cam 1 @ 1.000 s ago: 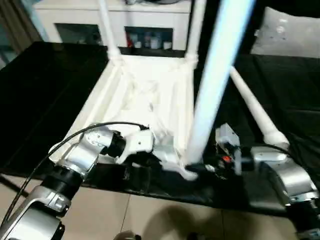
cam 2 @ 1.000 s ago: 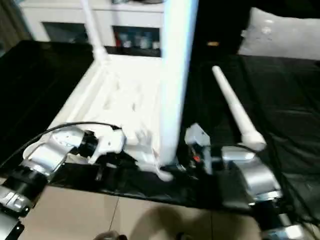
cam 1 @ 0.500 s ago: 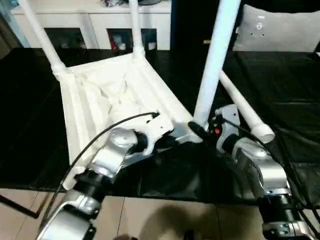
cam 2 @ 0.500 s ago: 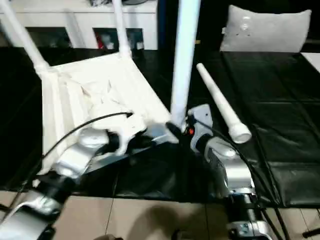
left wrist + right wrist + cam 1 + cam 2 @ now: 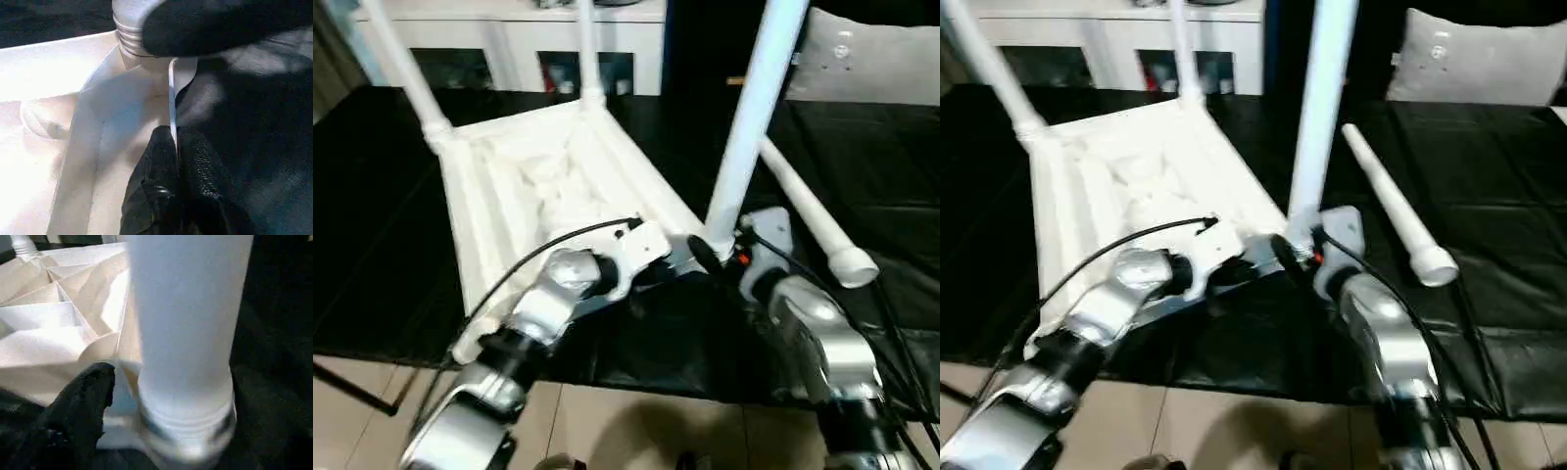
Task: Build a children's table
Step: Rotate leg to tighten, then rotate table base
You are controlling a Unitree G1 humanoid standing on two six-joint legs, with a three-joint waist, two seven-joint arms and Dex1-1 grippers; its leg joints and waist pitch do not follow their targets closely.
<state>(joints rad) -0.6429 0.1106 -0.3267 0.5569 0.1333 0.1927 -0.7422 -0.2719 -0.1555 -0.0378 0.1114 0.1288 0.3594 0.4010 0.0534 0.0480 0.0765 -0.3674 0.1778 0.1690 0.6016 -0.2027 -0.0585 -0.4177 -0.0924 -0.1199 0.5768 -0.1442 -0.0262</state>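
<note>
Here the left pincer [image 5: 176, 147] is pinched shut on the thin rim of the upturned table top [image 5: 524, 191], while the right pincer [image 5: 710, 257] stands spread around the base of the near leg [image 5: 749, 117] without clamping it. Unseated, that leg could topple once released. Both forearms reach toward twelve o'clock; a loose leg [image 5: 813, 220] lies at two o'clock on the bench [image 5: 372, 196].

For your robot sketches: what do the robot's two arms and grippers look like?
Both forearms are silver metal cylinders with black joint bands. The left arm carries a looping black cable; the right arm shows a small red mark. Each gripper has black, textured fingers.
</note>
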